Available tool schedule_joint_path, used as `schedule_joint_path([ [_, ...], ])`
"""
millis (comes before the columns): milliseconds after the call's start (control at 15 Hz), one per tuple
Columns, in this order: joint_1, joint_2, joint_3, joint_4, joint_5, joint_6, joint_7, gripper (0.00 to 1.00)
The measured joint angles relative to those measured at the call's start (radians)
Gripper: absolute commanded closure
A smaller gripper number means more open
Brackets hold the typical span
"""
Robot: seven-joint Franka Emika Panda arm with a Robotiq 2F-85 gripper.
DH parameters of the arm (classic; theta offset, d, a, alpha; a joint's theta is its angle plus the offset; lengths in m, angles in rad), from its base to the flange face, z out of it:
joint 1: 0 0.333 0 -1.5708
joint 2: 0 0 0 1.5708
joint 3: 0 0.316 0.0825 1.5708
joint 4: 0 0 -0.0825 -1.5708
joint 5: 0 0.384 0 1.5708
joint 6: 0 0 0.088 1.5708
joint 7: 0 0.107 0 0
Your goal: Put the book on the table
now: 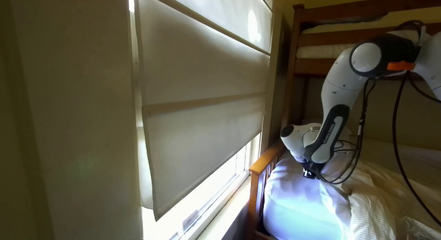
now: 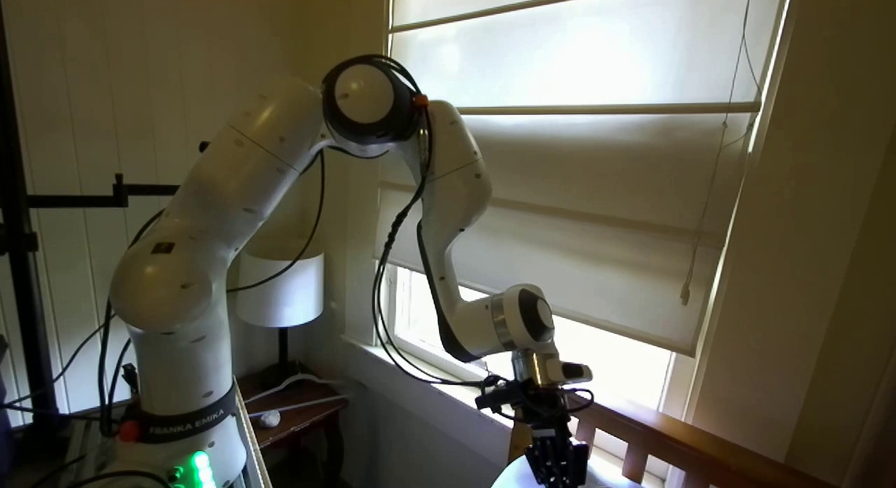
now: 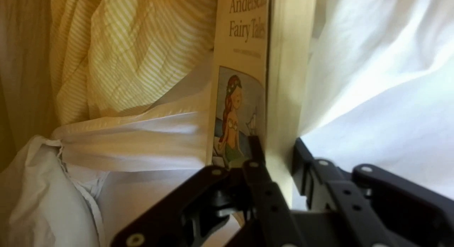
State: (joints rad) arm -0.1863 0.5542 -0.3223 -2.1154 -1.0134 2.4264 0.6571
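1. The book (image 3: 241,59) is between my fingers (image 3: 258,153), its pale edge toward my wrist (image 2: 530,320), white bedding (image 3: 386,133) beside it.
2. My claw (image 3: 277,144), closed on it, points down.
3. My arm (image 2: 451,169) arches high at the elbow (image 2: 364,94), then slopes downward.

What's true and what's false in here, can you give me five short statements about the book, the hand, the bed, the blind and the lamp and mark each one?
The hand has the book between its fingers. True.
The book has a dragon on the front. False: it has a mermaid.
The hand is over the bed. True.
The blind reaches down to the sill. False: the blind stops short of the sill.
The lampshade is white. True.
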Motion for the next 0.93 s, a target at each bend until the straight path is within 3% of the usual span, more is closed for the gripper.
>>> schedule_joint_path([
  [400, -0.031, -0.291, -0.063, -0.237, -0.207, 0.207, 0.001, 0.94],
  [667, -0.104, -0.441, -0.072, -0.342, -0.246, 0.331, -0.172, 0.94],
  [933, -0.151, -0.477, -0.101, -0.382, -0.245, 0.474, -0.372, 0.94],
])
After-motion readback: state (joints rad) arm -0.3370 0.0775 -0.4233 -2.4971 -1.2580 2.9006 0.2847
